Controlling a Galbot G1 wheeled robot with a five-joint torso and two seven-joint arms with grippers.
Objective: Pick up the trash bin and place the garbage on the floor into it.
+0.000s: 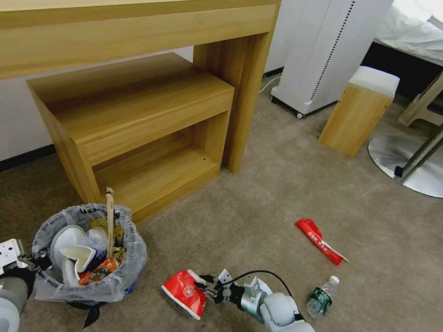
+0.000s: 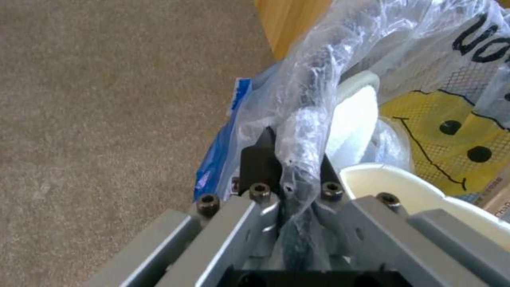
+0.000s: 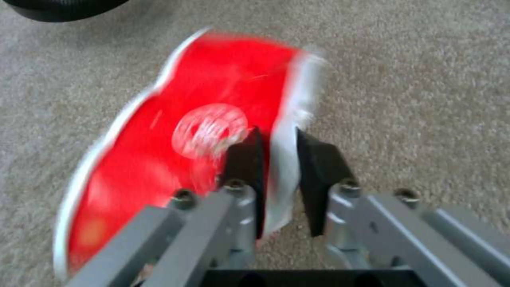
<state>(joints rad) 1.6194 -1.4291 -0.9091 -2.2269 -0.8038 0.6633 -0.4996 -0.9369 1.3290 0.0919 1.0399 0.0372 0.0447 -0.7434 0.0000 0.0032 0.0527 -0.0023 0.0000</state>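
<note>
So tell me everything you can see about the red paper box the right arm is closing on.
The red paper box is a flattened, squashed carton of thin card, bright red outside with a round white printed emblem and white edges. It lies tilted at the tip of the right hand, whose two dark fingers are closing on its white rim from both sides. It sits on the beige carpet, just right of the trash bin, not touching it.

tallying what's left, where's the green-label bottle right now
In the head view the bottle lies on the beige carpet just right of the right arm, with the long red wrapper beyond it.
</note>
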